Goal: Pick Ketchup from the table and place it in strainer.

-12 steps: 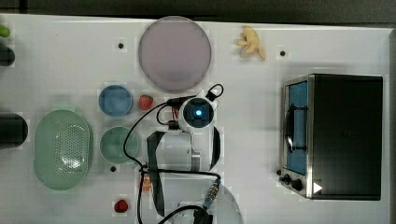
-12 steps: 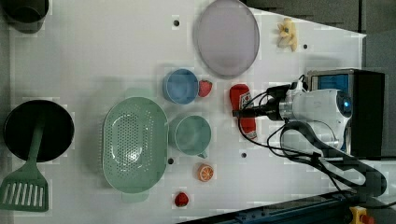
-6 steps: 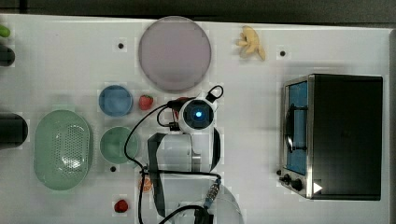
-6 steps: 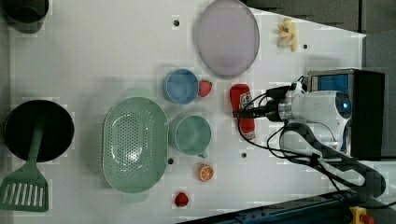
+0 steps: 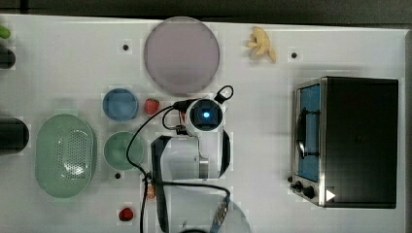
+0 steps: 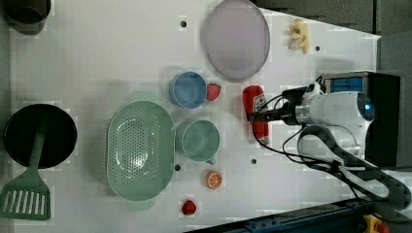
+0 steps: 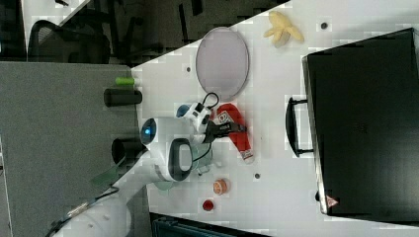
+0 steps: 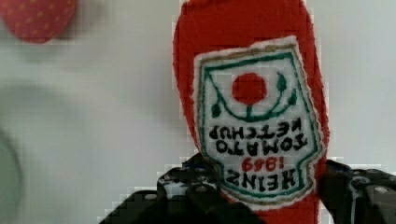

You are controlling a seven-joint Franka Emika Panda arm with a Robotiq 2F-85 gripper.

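Observation:
The ketchup [image 6: 256, 102] is a red plush bottle with a white Heinz label, held just off the white table between the purple plate and the toaster oven. My gripper [image 6: 257, 117] is down over its middle, one finger on each side, and both fingers [image 8: 196, 191] press against the bottle [image 8: 247, 70] in the wrist view. The right view shows the black fingers straddling the ketchup [image 7: 237, 133]. The strainer [image 6: 114, 141], a pale mint-green oval basket with a perforated bottom, sits toward the left view's left with nothing in it, well apart from the gripper; its rim [image 5: 41, 145] lies at the top view's left.
Between ketchup and strainer stand a green mug [image 6: 197, 140], a blue bowl [image 6: 187, 90] and a strawberry [image 6: 213, 91]. A purple plate [image 6: 235, 39], an orange slice [image 6: 214, 179], a second strawberry [image 6: 188, 207], a black pot [image 6: 39, 136] and a toaster oven [image 5: 350, 141] ring the area.
The fingers have drawn together around the ketchup from a wide-open stance. The arm and the ketchup have begun to rise.

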